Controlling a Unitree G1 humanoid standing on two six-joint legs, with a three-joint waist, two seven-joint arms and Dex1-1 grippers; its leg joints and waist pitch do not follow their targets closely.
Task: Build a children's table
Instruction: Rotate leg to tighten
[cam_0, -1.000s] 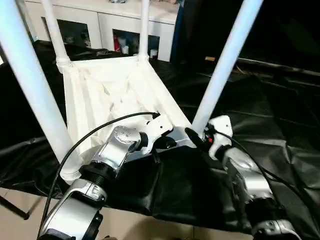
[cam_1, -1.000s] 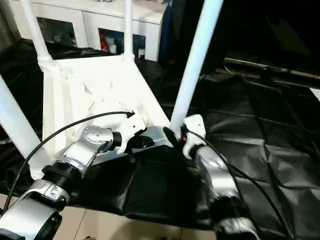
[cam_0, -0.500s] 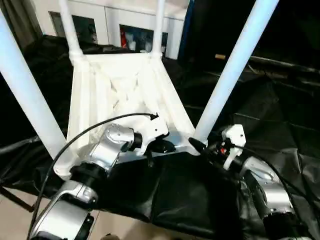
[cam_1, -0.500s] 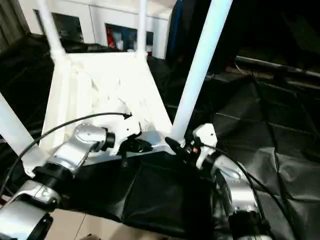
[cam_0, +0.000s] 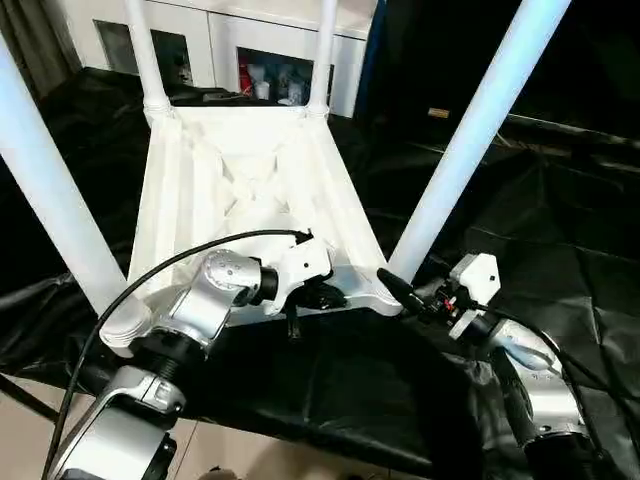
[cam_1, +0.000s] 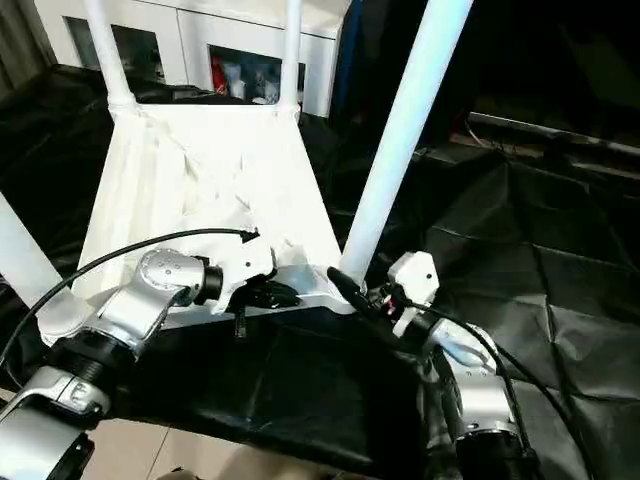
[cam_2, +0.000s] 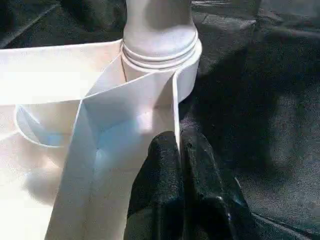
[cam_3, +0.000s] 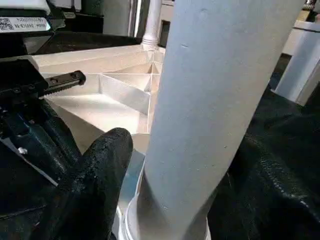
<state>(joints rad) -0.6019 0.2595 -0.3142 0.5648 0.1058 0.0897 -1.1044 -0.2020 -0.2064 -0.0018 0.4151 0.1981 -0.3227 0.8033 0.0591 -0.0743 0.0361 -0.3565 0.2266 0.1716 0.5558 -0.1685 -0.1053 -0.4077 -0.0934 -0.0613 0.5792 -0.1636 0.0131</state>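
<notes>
The left gripper (cam_2: 179, 150) has its two black fingers (cam_2: 160, 170) pressed together on the thin near rim of the table top (cam_0: 250, 190), just beside a corner socket. The right gripper (cam_0: 405, 292) stands with its fingers apart around the base of the near right leg (cam_0: 470, 135): one black finger (cam_3: 95, 175) stands a little clear of the tube just above its socket, and whether the other finger touches it cannot be told. The white children's table lies upside down on the black-draped work table (cam_0: 560, 230), ribbed underside up. One top, four legs, all seated upright in the corner sockets: near left leg (cam_0: 50, 200), near right, and two far legs (cam_0: 145, 55) (cam_0: 322, 50). A white cabinet (cam_0: 230, 45) stands behind
</notes>
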